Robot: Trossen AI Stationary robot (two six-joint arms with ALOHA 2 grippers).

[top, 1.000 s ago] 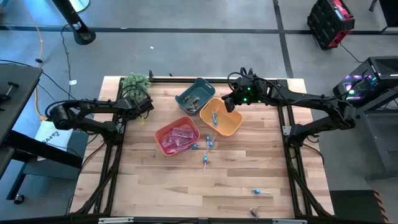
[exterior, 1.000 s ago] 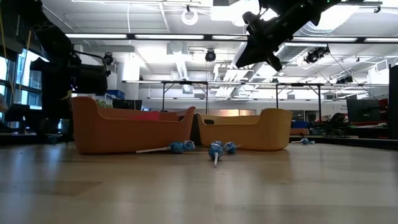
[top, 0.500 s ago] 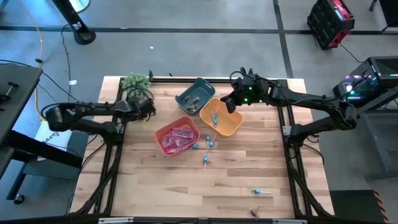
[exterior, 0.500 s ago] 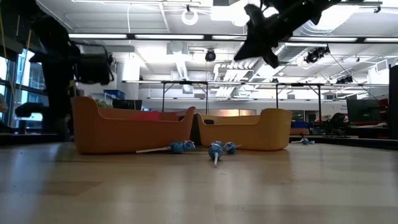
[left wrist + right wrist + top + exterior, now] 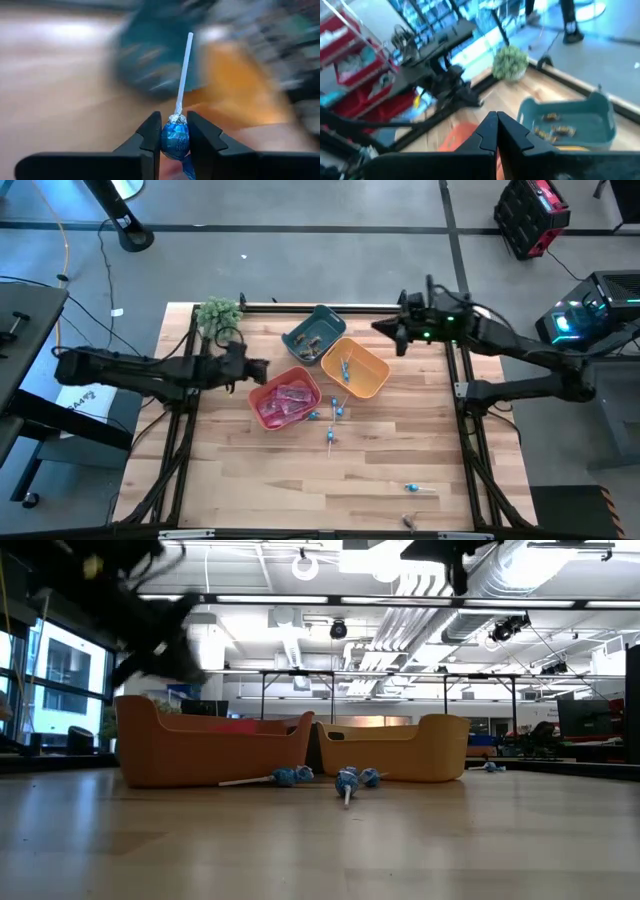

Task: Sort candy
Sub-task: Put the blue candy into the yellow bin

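Note:
My left gripper (image 5: pixel 258 368) hovers just left of the red bin (image 5: pixel 285 398) of pink packets, shut on a blue-wrapped lollipop (image 5: pixel 175 141). My right gripper (image 5: pixel 386 329) is shut and empty above the table's far right, beyond the orange bin (image 5: pixel 357 372), which holds blue lollipops. The teal bin (image 5: pixel 313 335) holds brownish pieces. Loose blue lollipops (image 5: pixel 333 416) lie on the wood in front of the bins, one more lollipop (image 5: pixel 418 488) near the front edge, and a small brownish piece (image 5: pixel 410 522) at the front edge. My left gripper pinches the lollipop's blue wrapped head (image 5: pixel 174 146) between its two fingers. The fingers come in about level from the table's left. The white stick (image 5: pixel 184 75) points straight out ahead of the fingers, and the lollipop is lifted clear of the table.
A green leafy plant (image 5: pixel 218 313) stands at the far left corner, behind my left arm. The three bins sit close together at the table's far middle. Bare wood stretches across the near half, apart from the stray sweets.
My left gripper has swung from beside the plant toward the table's right and a little nearer, up to the red bin's left side. My right gripper has drawn back from over the orange bin toward the far right and has risen.

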